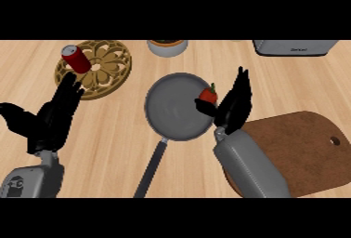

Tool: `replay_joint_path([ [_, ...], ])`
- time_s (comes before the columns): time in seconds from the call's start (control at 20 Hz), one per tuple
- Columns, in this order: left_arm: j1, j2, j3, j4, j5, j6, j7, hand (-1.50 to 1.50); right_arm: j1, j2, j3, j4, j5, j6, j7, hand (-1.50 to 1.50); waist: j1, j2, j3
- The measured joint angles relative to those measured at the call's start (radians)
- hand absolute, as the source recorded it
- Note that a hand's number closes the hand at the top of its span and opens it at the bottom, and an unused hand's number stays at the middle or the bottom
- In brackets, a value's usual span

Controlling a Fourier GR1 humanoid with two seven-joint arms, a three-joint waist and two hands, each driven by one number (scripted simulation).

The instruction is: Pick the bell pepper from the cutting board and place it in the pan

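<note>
At centre frame, inside the right rim of the pan (177,108), the pepper (208,95) lies released, with the right hand (231,106) open beside it. Its stem points up-frame, long axis roughly vertical. At left, the left hand (48,122) hovers above the counter (109,153), fingers straight.

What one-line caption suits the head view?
Right hand has released bell pepper in the pan, cutting board behind.
</note>
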Motion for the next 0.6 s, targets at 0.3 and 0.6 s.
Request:
replay_joint_path([
  [0.3,0.021,-0.004,0.007,-0.011,-0.005,0.012,-0.007,0.00,0.248,0.002,0.130,-0.277,0.016,-0.138,-0.025,-1.50,-0.021,-0.005,0.000],
  [0.6,0.054,0.004,0.015,-0.044,0.004,0.002,-0.005,0.00,0.575,-0.012,0.301,-0.577,0.070,-0.214,-0.105,-1.50,-0.023,-0.003,-0.001],
])
